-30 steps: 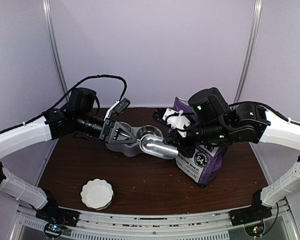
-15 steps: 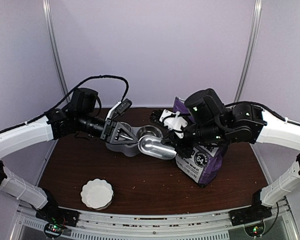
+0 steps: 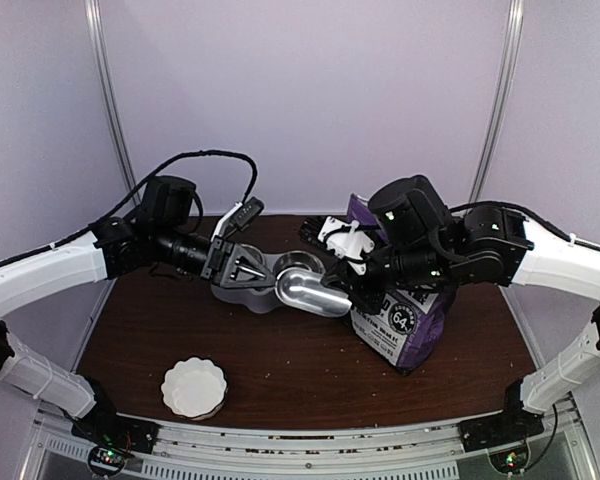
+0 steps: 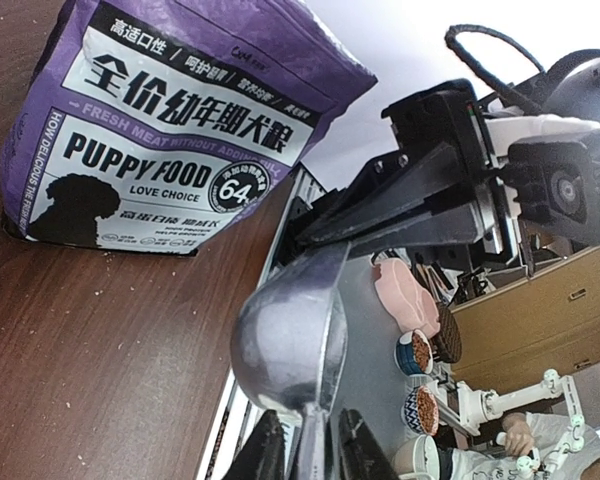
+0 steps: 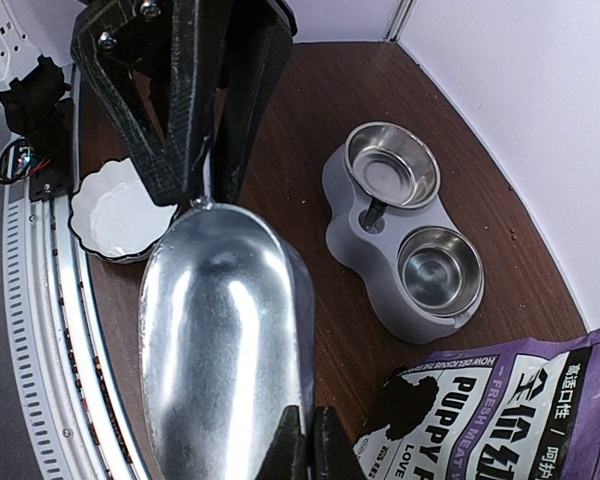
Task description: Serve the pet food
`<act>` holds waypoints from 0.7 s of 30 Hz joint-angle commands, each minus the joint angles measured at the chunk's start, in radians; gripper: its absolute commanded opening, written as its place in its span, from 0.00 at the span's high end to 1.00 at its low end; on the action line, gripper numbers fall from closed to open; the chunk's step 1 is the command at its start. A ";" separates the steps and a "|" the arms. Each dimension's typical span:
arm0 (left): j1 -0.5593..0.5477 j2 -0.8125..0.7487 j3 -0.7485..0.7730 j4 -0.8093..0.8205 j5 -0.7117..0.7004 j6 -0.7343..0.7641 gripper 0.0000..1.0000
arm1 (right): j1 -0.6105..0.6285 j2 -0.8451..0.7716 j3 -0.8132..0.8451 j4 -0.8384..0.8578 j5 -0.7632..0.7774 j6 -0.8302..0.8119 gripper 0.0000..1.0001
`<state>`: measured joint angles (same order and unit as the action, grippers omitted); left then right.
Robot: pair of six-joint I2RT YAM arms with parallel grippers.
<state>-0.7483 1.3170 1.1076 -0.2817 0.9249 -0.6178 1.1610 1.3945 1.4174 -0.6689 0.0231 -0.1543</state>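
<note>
- Centrally, a shiny metal scoop (image 5: 220,330) hangs above the brown counter (image 3: 310,360), just on the near side of a grey two-bowl feeder (image 5: 338,228).
- The right jaws (image 5: 308,440) are pinched tight on the rim at the scoop's wide mouth, the end pointing away from the feeder's left side.
- The left jaws (image 4: 312,450) stand narrow but not closed, one finger on each side of the thin handle (image 4: 313,415).
- Loose pet food shows only in bowls off beyond the counter; the scoop's hollow, between the two sets of jaws, shows bare metal.
- A purple-and-white bag (image 4: 170,130) stands right of the feeder.
- A white fluted dish (image 3: 193,388) sits nearer than the feeder, to its left.
</note>
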 commanded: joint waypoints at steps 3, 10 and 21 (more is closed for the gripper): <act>-0.008 0.007 0.021 0.062 0.023 -0.006 0.81 | 0.008 0.006 0.031 0.007 -0.003 -0.009 1.00; -0.009 0.013 0.015 0.068 0.027 -0.003 0.93 | 0.013 0.008 0.034 0.000 -0.004 -0.015 1.00; 0.012 -0.051 0.026 0.029 -0.137 0.057 1.00 | 0.008 -0.061 0.105 -0.070 0.132 0.059 0.45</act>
<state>-0.7525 1.3186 1.1076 -0.2600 0.8825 -0.6098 1.1675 1.3945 1.4506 -0.7036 0.0471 -0.1406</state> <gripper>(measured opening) 0.107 0.479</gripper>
